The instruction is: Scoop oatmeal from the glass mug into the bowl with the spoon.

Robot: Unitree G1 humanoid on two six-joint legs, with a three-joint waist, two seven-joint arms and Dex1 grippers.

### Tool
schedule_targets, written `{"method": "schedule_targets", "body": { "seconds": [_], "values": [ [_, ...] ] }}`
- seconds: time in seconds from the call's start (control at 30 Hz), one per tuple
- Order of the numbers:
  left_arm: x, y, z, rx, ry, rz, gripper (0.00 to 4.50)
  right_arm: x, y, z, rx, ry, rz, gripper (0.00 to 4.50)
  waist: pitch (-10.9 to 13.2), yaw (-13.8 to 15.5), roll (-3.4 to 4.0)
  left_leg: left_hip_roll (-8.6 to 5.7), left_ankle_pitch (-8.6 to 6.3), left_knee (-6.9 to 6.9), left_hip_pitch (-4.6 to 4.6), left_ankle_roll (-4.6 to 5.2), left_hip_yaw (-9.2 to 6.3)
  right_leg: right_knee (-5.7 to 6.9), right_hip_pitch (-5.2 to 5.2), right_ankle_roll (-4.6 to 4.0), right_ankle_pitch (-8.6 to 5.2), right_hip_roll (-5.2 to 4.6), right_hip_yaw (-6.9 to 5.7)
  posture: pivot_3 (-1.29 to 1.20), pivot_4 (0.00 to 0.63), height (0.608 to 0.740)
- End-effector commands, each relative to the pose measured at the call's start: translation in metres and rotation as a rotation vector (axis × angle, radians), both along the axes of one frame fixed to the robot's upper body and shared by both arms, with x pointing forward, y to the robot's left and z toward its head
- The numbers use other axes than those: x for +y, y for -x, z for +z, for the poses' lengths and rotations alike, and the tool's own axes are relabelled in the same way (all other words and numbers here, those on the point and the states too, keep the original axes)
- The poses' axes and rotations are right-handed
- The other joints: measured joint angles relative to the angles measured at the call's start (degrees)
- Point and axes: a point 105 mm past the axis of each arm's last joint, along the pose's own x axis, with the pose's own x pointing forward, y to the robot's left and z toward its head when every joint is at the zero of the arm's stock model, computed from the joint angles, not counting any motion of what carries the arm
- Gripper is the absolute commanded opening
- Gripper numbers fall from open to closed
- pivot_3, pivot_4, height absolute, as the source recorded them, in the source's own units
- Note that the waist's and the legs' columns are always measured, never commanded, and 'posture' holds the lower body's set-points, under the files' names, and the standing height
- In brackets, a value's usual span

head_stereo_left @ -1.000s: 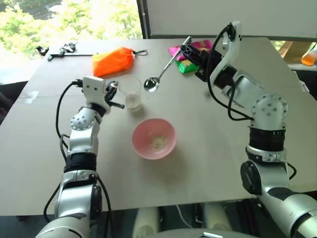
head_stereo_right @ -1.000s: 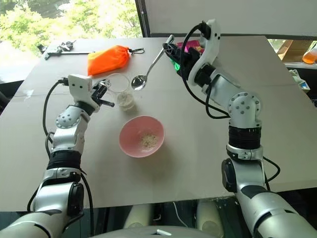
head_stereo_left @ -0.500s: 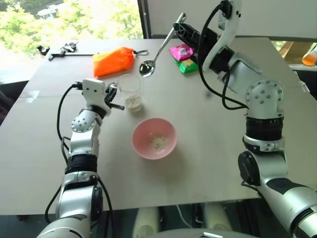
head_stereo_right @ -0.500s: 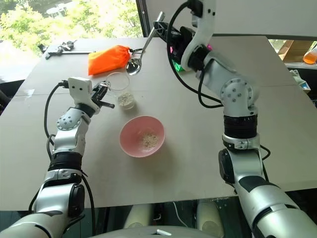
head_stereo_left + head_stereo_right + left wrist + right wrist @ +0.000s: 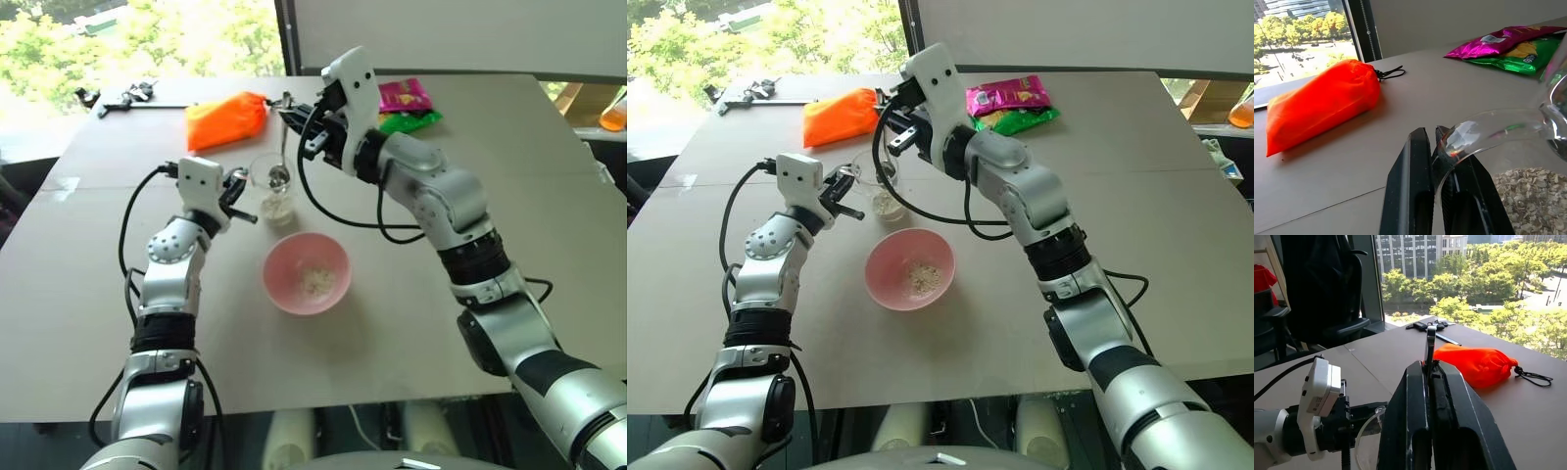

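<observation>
The glass mug [image 5: 271,188] stands on the table just behind the pink bowl [image 5: 306,273]. Pale oatmeal [image 5: 278,207] lies in the mug's bottom, and a small clump of oatmeal [image 5: 313,282] sits in the bowl. My left gripper [image 5: 235,192] is shut on the mug's handle [image 5: 1449,143]. My right gripper [image 5: 297,116] hangs above the mug, shut on the spoon's handle [image 5: 1429,346]. The silver spoon [image 5: 282,147] points steeply down, its oval end [image 5: 280,176] inside the mug, above the flakes.
An orange pouch [image 5: 227,119] lies behind the mug. Pink and green snack packets [image 5: 404,98] lie at the back right. Black tools [image 5: 127,98] rest at the far left corner of the table. Bare tabletop [image 5: 411,323] lies right of the bowl.
My right arm has swung left and rolled, taking the spoon from high over the table's back down into the mug. The left gripper and mug have shifted slightly right.
</observation>
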Motion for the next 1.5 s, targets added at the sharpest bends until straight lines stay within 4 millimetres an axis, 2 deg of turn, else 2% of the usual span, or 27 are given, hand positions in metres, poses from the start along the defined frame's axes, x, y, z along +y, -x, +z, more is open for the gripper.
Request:
{"method": "schedule_targets", "body": {
  "seconds": [0.03, 0.13, 0.2, 0.3, 0.37, 0.53, 0.87, 1.1, 1.33, 1.5],
  "values": [
    [-0.008, 0.001, 0.008, -0.018, -0.012, -0.029, 0.07, 0.010, 0.008, -0.014, -0.040, 0.083, 0.045, 0.00, 0.00, -0.07, 0.00, 0.00, 0.00, 0.00, 0.00, 0.00, 0.01, 0.00, 0.00, 0.00, 0.00, 0.00, 0.00, 0.00, 0.150, 0.696],
    [-0.010, -0.001, 0.011, -0.024, -0.015, -0.032, 0.07, 0.016, 0.010, -0.040, 0.078, 0.120, 0.067, 0.00, 0.00, -0.07, 0.00, 0.02, 0.01, 0.00, 0.01, -0.01, -0.01, 0.01, 0.00, 0.00, 0.00, 0.03, 0.00, 0.00, 0.150, 0.696],
    [-0.011, -0.001, 0.011, -0.024, -0.015, -0.033, 0.07, 0.017, 0.012, -0.047, 0.124, 0.117, 0.074, 0.00, 0.00, -0.08, 0.00, 0.02, 0.01, 0.00, 0.01, -0.02, 0.00, 0.01, 0.00, 0.00, 0.00, 0.03, 0.00, 0.00, 0.150, 0.696],
    [-0.012, -0.002, 0.011, -0.028, -0.011, -0.034, 0.07, 0.016, 0.013, -0.057, 0.280, 0.060, 0.060, 0.00, -0.01, -0.04, -0.02, 0.02, 0.01, 0.01, 0.02, -0.02, -0.01, 0.02, 0.01, 0.00, 0.00, 0.03, 0.00, 0.00, 0.150, 0.696],
    [-0.013, -0.002, 0.010, -0.027, -0.010, -0.035, 0.07, 0.010, 0.005, -0.052, 0.378, -0.016, 0.012, 0.00, -0.01, -0.05, -0.02, 0.02, 0.02, 0.01, 0.03, -0.03, -0.02, 0.03, 0.01, -0.01, 0.00, 0.03, -0.01, 0.00, 0.150, 0.696],
    [-0.014, -0.002, 0.003, -0.018, -0.003, -0.036, 0.07, -0.013, -0.019, -0.025, 0.547, -0.222, -0.089, 0.00, -0.01, 0.02, -0.02, 0.01, 0.03, 0.01, 0.01, -0.05, -0.03, 0.03, 0.01, -0.01, 0.00, 0.03, -0.02, 0.00, 0.150, 0.696],
    [-0.008, -0.004, -0.005, -0.033, 0.121, 0.018, 0.07, -0.050, -0.025, 0.018, 0.549, -0.359, -0.145, 0.00, -0.01, 0.04, -0.02, 0.00, 0.03, 0.00, -0.01, -0.05, -0.05, 0.02, 0.01, -0.01, 0.00, 0.01, -0.02, 0.00, 0.150, 0.696],
    [-0.012, -0.005, -0.012, -0.054, 0.191, 0.053, 0.07, -0.066, -0.028, 0.016, 0.608, -0.419, -0.186, 0.00, -0.01, -0.01, -0.02, -0.02, 0.03, 0.00, -0.02, -0.05, -0.04, 0.02, 0.01, 0.00, 0.00, -0.01, -0.03, 0.00, 0.150, 0.696],
    [-0.024, -0.006, -0.013, -0.118, 0.247, 0.040, 0.07, -0.071, -0.028, 0.005, 0.723, -0.473, -0.196, 0.00, -0.01, 0.01, -0.02, -0.01, 0.03, 0.00, -0.02, -0.05, -0.03, 0.02, 0.01, -0.01, 0.00, -0.01, -0.02, 0.00, 0.150, 0.696],
    [-0.028, -0.009, -0.012, -0.143, 0.295, 0.041, 0.07, -0.081, -0.026, 0.013, 0.694, -0.495, -0.193, 0.00, -0.01, -0.05, -0.02, -0.01, 0.03, 0.00, -0.02, -0.04, -0.03, 0.01, 0.01, 0.00, 0.00, 0.01, -0.02, 0.00, 0.150, 0.696]
  ]
}}
